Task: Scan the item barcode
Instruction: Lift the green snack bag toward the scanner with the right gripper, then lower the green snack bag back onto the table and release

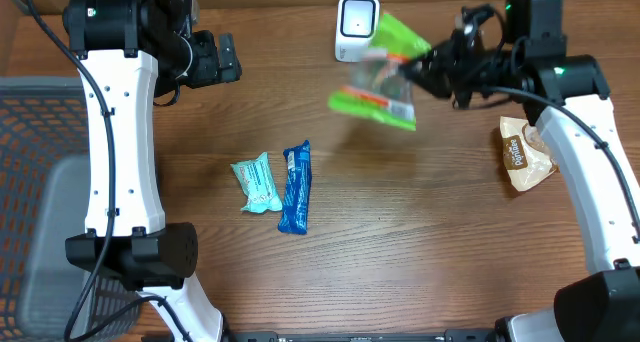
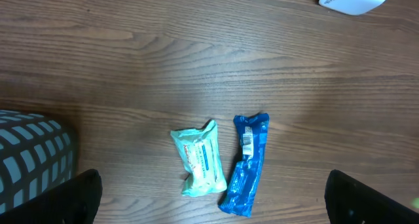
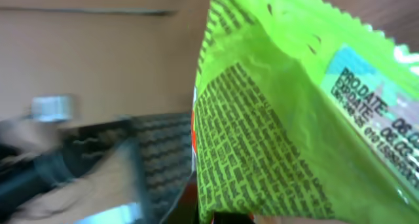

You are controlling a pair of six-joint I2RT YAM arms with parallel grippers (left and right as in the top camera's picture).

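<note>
Currently my right tool point(image 1: 428, 72) is clenched on the green packet point(image 1: 378, 82), hanging above the surface just lower right of the white scanner point(image 1: 356, 27) at top centre, long axis slanting down-frame, while my left tool point(image 1: 222, 58) gapes released at upper left, well apart

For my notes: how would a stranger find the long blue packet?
On the brown wooden table, two packets lie side by side near the middle. The long blue plastic packet is darker and slimmer than the pale mint-green packet.
</note>
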